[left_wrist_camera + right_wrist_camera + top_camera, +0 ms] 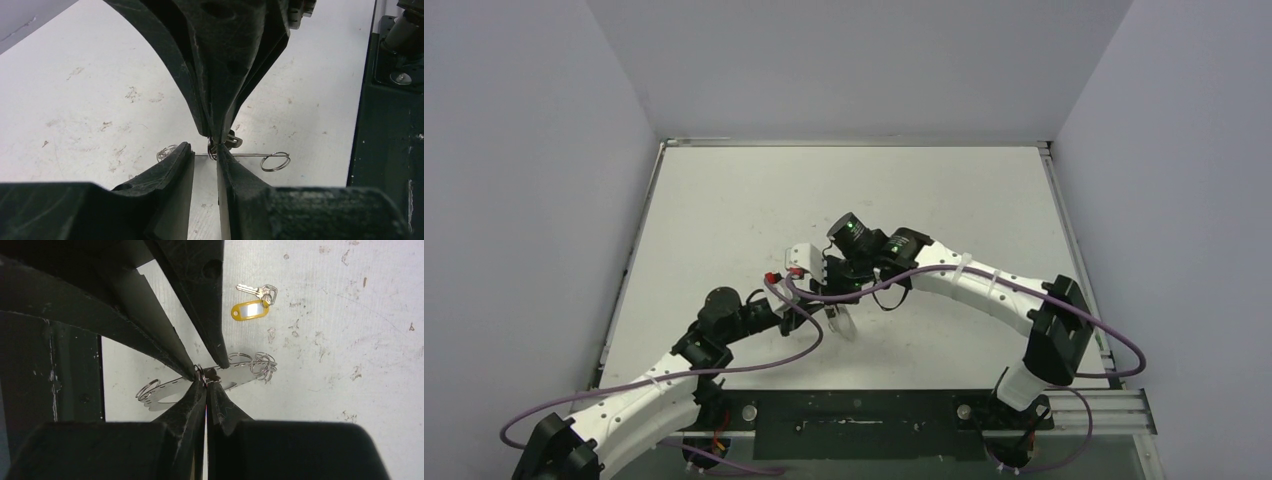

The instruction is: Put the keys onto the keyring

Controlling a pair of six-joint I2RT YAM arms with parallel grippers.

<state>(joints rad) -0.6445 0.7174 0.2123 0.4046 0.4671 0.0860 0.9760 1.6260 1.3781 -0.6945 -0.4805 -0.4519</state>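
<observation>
Right wrist view: right gripper [206,385] is clamped on the flat silvery metal keyring [235,376]. Left gripper [206,371] has its fingers nearly together at the keyring's edge; whether it grips cannot be determined.

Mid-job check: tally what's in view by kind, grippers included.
Keyring: 1
Yellow-tagged key: 1
Grippers: 2 (left gripper, right gripper)
Small rings on the keyring: too bunched to count
Total counted: 4

A robotics lab test cell: plain pale grey partition walls [524,200] box in a scuffed white bench [724,200], where two white-and-black robot arms [984,285] are bolted to a black metal base plate [854,430], trailing purple cables [754,368].
</observation>
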